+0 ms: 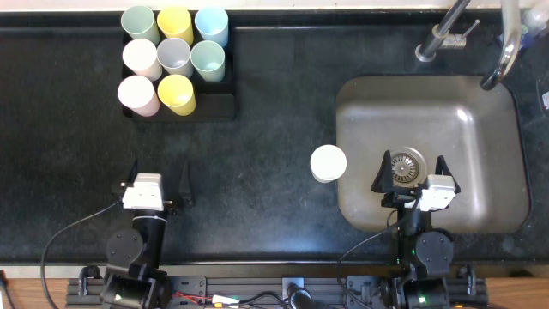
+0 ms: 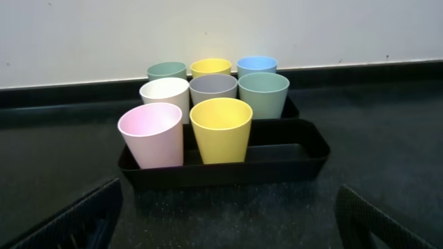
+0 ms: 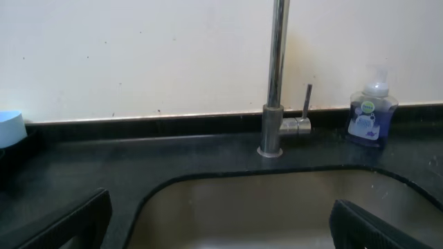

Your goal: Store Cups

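1. My left pincer [image 1: 159, 178] is spread wide with nothing in it, sitting at the near left of the worktop [image 1: 257, 129].
2. My right pincer [image 1: 412, 169] is just as wide open and empty, at the near side of the sink [image 1: 508, 215].
3. A lone white cup [image 1: 328, 163] stands on the worktop just left of the sink, between the two pincers and closer to the right one.
4. Far left, the black tray [image 1: 216, 105] holds eight cups [image 1: 174, 57]. There are three in the far row, three in the middle, and a pink cup [image 1: 138, 94] and a yellow cup [image 1: 176, 93] nearest.
5. The tray's near right slot is bare.
6. Beyond the sink I've got the faucet [image 3: 277, 76], with a soap bottle [image 3: 372, 114] to its right.
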### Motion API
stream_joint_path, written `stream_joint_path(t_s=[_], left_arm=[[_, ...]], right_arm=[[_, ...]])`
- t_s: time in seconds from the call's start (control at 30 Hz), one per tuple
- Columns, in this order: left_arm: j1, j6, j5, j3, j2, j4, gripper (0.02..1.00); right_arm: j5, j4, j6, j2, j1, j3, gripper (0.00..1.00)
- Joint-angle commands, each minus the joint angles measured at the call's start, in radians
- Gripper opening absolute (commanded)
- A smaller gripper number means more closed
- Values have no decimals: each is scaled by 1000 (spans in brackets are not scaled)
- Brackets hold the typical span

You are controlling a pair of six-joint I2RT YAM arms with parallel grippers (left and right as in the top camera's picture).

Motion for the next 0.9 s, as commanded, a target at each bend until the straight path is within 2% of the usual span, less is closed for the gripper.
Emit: stream_joint_path(t_s=[0.03,0.9], left_arm=[[40,15,15,-9,-17,6,998],[46,16,14,-9,-17,6,998]], right_arm=[[-2,8,-3,-7,-6,-14,996],[-2,8,-3,-8,-6,-14,998]])
